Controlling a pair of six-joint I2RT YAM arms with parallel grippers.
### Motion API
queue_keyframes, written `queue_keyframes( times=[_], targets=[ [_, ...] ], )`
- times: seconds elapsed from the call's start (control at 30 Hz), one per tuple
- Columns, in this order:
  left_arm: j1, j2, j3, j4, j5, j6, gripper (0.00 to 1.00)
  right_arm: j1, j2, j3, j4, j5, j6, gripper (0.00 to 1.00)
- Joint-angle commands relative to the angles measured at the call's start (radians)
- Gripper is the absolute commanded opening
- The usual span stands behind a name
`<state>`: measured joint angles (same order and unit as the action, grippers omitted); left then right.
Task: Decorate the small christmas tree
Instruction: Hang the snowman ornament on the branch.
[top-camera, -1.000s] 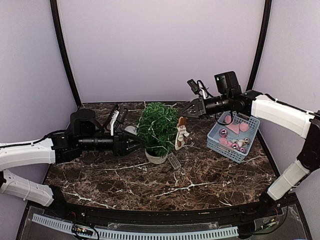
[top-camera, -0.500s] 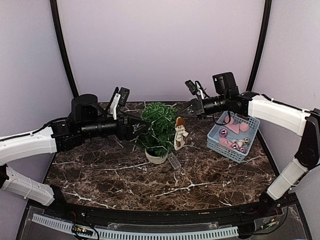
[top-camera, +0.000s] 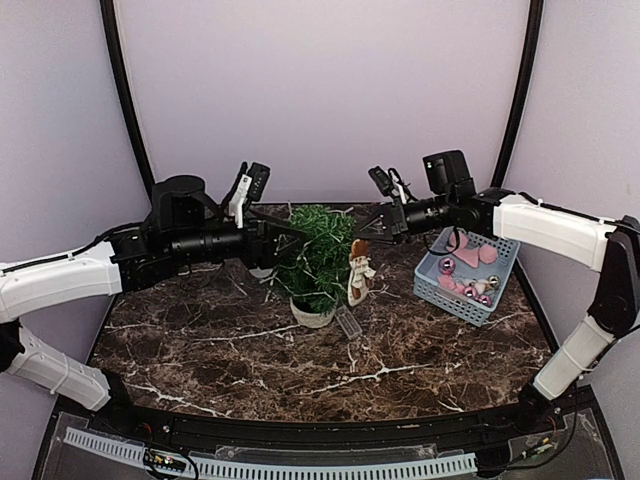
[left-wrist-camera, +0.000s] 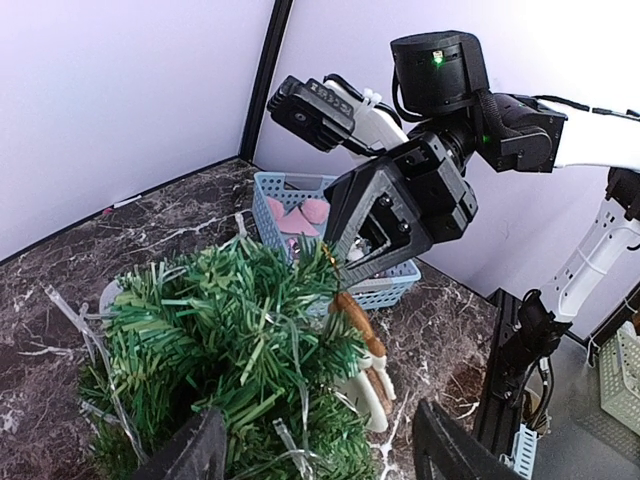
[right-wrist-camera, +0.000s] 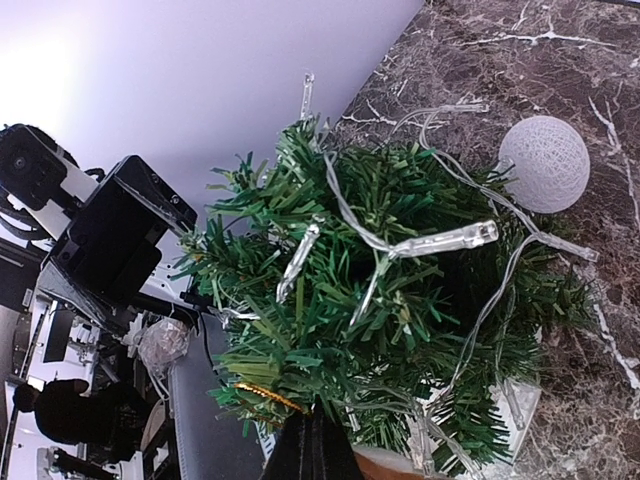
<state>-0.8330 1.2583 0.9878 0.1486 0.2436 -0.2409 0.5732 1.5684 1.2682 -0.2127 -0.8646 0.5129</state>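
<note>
the small christmas tree (top-camera: 318, 262) stands in its pale pot mid-table between both arms, with the blue basket (top-camera: 468, 270) to its right. your right gripper (top-camera: 374, 228) is pinched tight on the gold loop (left-wrist-camera: 355, 315) of a doll ornament (top-camera: 362, 268) at the tree's right flank. your left gripper (left-wrist-camera: 322, 452) hovers spread wide over the crown, holding nothing. i'd slip the loop over a stiff branch tip before letting go. the right wrist view shows the light string (right-wrist-camera: 440, 240) and a white ball (right-wrist-camera: 545, 165) that the top view barely shows; both wrist views show the loop clearly.
</note>
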Motion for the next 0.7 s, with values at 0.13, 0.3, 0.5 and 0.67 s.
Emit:
queue_keyframes(
  times=[0.13, 0.3, 0.5, 0.67],
  targets=[
    [0.006, 0.026, 0.058, 0.0, 0.009, 0.048, 0.65, 0.014, 0.019, -0.008, 0.07, -0.017, 0.012, 0.0],
    [0.006, 0.05, 0.078, 0.002, 0.029, 0.052, 0.63, 0.023, 0.034, 0.004, 0.079, -0.017, 0.014, 0.0],
    [0.007, 0.072, 0.087, 0.009, 0.048, 0.054, 0.6, 0.03, 0.049, 0.024, 0.091, -0.02, 0.018, 0.0],
    [0.007, 0.077, 0.088, 0.009, 0.055, 0.053, 0.59, 0.038, 0.045, 0.037, 0.094, -0.03, 0.008, 0.0]
  ],
)
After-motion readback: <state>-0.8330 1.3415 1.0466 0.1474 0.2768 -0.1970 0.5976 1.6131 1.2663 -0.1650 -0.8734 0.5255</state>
